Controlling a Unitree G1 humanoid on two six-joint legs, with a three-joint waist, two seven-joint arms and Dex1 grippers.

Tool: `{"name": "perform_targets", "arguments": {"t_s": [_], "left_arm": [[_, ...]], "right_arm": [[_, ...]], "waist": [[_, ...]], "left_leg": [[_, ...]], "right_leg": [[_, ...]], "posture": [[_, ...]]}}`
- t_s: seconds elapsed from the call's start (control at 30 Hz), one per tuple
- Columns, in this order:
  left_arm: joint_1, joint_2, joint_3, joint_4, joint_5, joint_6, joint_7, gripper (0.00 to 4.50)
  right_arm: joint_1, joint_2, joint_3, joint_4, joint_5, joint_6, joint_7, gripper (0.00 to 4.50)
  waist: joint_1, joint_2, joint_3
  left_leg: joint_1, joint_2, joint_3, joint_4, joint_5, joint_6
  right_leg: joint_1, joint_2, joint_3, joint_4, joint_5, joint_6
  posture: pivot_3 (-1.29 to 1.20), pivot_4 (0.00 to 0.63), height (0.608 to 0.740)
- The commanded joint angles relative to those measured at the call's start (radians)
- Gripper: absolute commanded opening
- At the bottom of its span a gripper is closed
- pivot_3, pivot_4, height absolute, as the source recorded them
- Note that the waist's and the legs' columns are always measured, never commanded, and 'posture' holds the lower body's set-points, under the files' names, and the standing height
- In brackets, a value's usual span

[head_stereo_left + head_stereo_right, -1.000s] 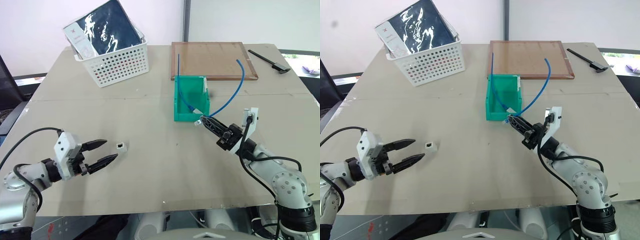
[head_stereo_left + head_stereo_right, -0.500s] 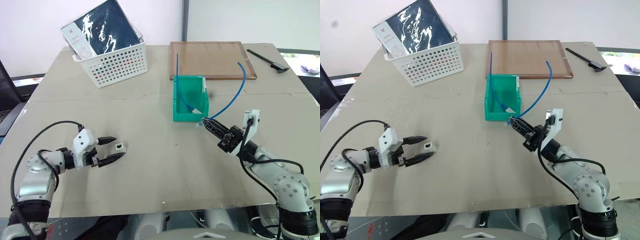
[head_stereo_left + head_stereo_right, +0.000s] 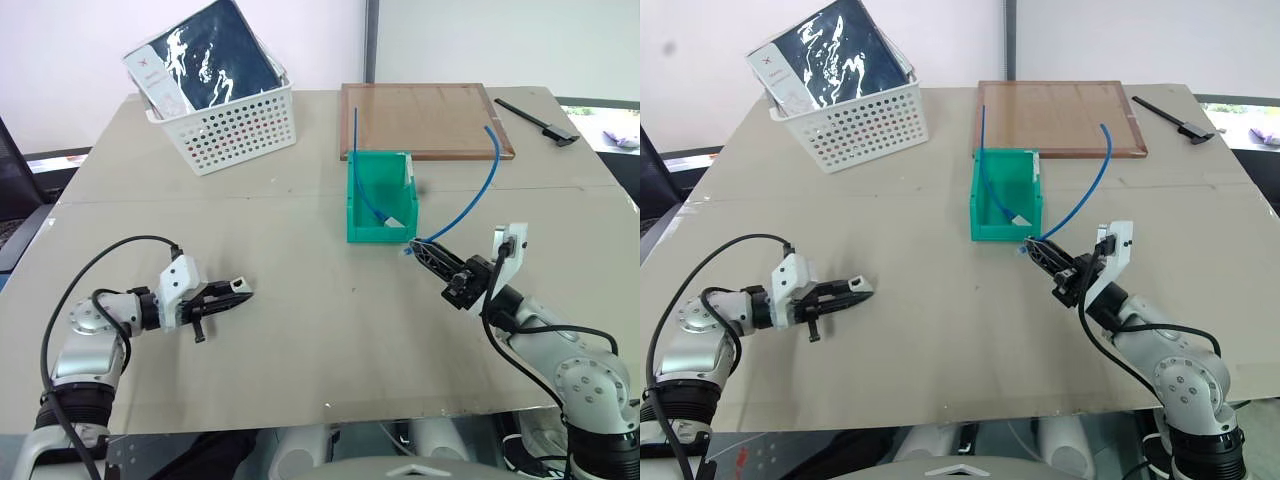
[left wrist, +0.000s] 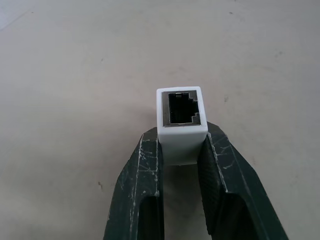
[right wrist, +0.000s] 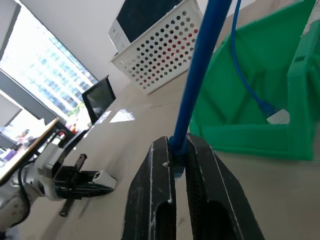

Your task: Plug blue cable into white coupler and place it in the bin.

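Beige and mostly bare, the bench [image 3: 300, 200] carried everything in reach. At its near left side, the left pincer [image 3: 238, 292] lay low over the surface with its two black fingers [image 4: 145, 170] pressed against the sides of the white coupler [image 4: 180, 122], whose dark socket faced up toward the wrist camera and stood unobstructed. Over on the right, the right pincer [image 3: 418, 248] was pinched tight on the blue cable [image 3: 470, 200] just behind its plug end, and from there the cable arched up and back over the bench. Just beyond that pincer stood the green bin [image 3: 380, 195], which already held a second, straighter blue cable [image 3: 362, 180]; farther back lay a wooden board [image 3: 425, 118] and, on the left, a white basket [image 3: 235, 122]. By my reading, both parts were in hand and the step at issue was bringing them together: the next move called for lifting the coupler and turning its socket to face the plug, then lining the two up before pushing in. The plug itself showed only small past the right fingertips [image 5: 150, 195], so its orientation could not be made out, and the coupler was hard to pick out from the head views.
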Motion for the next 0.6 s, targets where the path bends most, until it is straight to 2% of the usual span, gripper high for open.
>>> {"name": "perform_targets", "arguments": {"t_s": [0.03, 0.17, 0.23, 0.37, 0.47, 0.6], "left_arm": [[-0.020, -0.025, -0.051, -0.162, -0.047, 0.098, -0.006, 0.33], [-0.062, -0.063, -0.136, -0.303, -0.059, 0.233, 0.015, 0.33], [-0.106, -0.086, -0.195, -0.321, -0.016, 0.266, 0.035, 0.33], [-0.201, -0.142, -0.291, -0.307, 0.056, 0.316, 0.081, 0.33], [-0.285, -0.200, -0.358, -0.275, 0.091, 0.330, 0.093, 0.33], [-0.339, -0.225, -0.427, -0.203, 0.165, 0.285, 0.083, 0.33]], "right_arm": [[0.000, -0.045, -0.023, -0.056, -0.059, -0.038, 0.065, 0.00], [-0.020, -0.130, -0.023, -0.056, -0.141, -0.045, 0.130, 0.00], [-0.039, -0.152, -0.010, -0.048, -0.170, -0.060, 0.177, 0.00], [-0.095, -0.207, 0.043, -0.039, -0.250, -0.055, 0.251, 0.00], [-0.182, -0.233, 0.114, -0.017, -0.311, -0.049, 0.319, 0.00], [-0.318, -0.228, 0.209, 0.056, -0.391, -0.049, 0.397, 0.00]], "waist": [[0.002, 0.000, 0.000], [-0.001, 0.000, 0.000], [-0.001, -0.001, 0.000], [-0.006, -0.001, 0.000], [-0.005, -0.001, 0.001], [-0.005, -0.001, 0.000]], "left_leg": [[0.000, 0.000, 0.000, 0.000, 0.000, 0.000], [0.000, 0.000, 0.000, 0.000, 0.000, 0.000], [0.000, 0.000, 0.000, 0.000, 0.000, 0.000], [0.000, 0.000, 0.001, 0.000, 0.000, 0.000], [0.000, 0.000, 0.002, 0.000, 0.000, 0.000], [0.000, -0.001, 0.002, 0.002, 0.000, 0.000]], "right_leg": [[0.000, 0.000, 0.000, 0.000, 0.000, 0.000], [0.000, 0.000, 0.000, 0.000, 0.000, 0.000], [0.000, 0.000, 0.000, 0.000, 0.000, 0.000], [0.000, 0.001, 0.001, 0.000, 0.000, 0.000], [0.000, 0.002, 0.001, 0.000, 0.000, 0.000], [0.000, 0.001, 0.001, 0.000, 0.000, 0.000]], "posture": [[0.00, 0.150, 0.740], [0.00, 0.150, 0.740], [0.00, 0.150, 0.740], [0.00, 0.150, 0.740], [0.00, 0.150, 0.740], [0.00, 0.150, 0.740]]}}
